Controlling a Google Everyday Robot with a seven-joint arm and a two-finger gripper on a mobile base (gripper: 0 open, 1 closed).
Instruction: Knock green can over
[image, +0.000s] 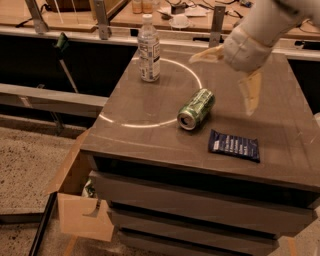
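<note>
bottle (149, 47) upright, desk (150, 135) 11 o'clock | green can (196, 109) on its side mid-desk, so knock looks done | blue packet (234, 145) at its 4 o'clock | hand (220, 87) hovers at can's 1 o'clock, released, empty, clear of it

The green can (196, 108) lies on its side on the table (145, 137), silver top toward the front edge, near a dark blue packet (234, 145). The tool (221, 85) hovers above and behind it, fingers (250, 92) spread wide, gripping nothing. A clear bottle (148, 50) stands upright back left.
</note>
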